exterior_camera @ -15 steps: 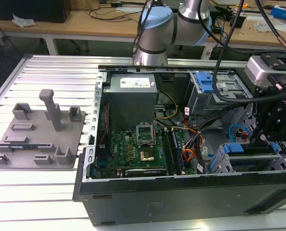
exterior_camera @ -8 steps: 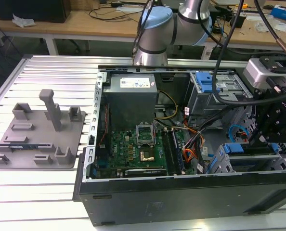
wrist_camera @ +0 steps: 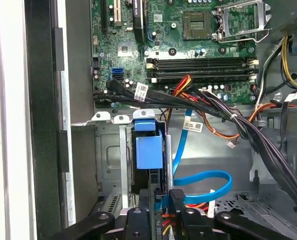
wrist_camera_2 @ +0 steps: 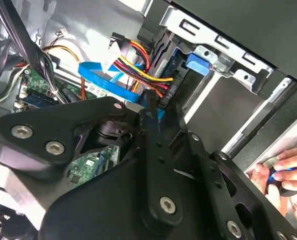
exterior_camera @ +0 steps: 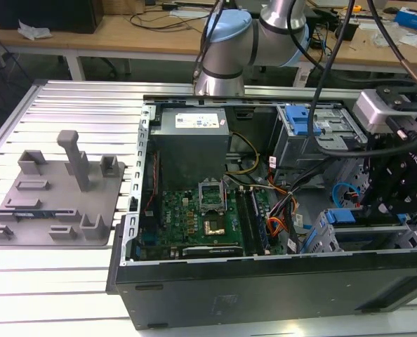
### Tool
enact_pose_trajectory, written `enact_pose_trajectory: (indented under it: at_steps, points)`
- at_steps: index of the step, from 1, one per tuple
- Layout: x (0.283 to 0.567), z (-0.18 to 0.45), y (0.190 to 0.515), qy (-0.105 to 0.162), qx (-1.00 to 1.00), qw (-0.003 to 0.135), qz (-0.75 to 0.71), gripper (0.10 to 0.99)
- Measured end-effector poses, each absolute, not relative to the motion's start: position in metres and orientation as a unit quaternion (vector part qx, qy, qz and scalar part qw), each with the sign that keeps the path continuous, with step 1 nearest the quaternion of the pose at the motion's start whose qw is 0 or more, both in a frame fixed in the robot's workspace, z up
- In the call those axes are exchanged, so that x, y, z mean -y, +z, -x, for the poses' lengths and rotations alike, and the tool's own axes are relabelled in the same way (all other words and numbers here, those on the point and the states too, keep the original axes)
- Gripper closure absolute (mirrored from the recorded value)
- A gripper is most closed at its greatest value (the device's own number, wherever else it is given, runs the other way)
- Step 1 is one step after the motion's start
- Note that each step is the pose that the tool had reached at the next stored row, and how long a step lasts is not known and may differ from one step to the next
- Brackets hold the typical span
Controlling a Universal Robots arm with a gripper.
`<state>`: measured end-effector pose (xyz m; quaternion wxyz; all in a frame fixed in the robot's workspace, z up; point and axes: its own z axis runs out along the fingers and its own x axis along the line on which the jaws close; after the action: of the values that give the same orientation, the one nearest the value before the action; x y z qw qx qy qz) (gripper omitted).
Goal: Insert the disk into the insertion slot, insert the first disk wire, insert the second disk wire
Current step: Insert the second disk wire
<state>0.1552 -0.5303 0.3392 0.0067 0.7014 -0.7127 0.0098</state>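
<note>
The disk sits inside the insertion slot, a silver perforated cage; its blue carrier tab sticks out at the open end. In the exterior view the disk's blue carrier lies low at the case's right. The second disk wire, a flat light-blue cable, curls in a loop and ends between my fingers. My gripper is open at its plug end, right at the disk's connector edge. In the second wrist view my gripper is beside the dark plug of the orange-yellow-black wire bundle, which reaches the disk's end.
The open computer case holds a green motherboard and a grey power supply. A taller grey bay with a blue latch stands behind. Black cables cross above the slot. A person's hand rests outside the case. A grey fixture lies at the exterior view's left.
</note>
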Motion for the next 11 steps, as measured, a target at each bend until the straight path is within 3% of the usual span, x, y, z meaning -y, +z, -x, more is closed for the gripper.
enact_pose_trajectory:
  at_steps: [6, 7, 10, 11]
  points:
    - [0.529, -0.155, 0.372, 0.01, 0.713, 0.007, -0.701, 0.784]
    - [0.529, -0.155, 0.379, 0.01, 0.713, 0.007, -0.701, 0.804]
    - [0.528, -0.155, 0.39, 0.011, 0.713, 0.008, -0.701, 0.98]
    - [0.528, -0.155, 0.39, 0.011, 0.713, 0.008, -0.701, 0.98]
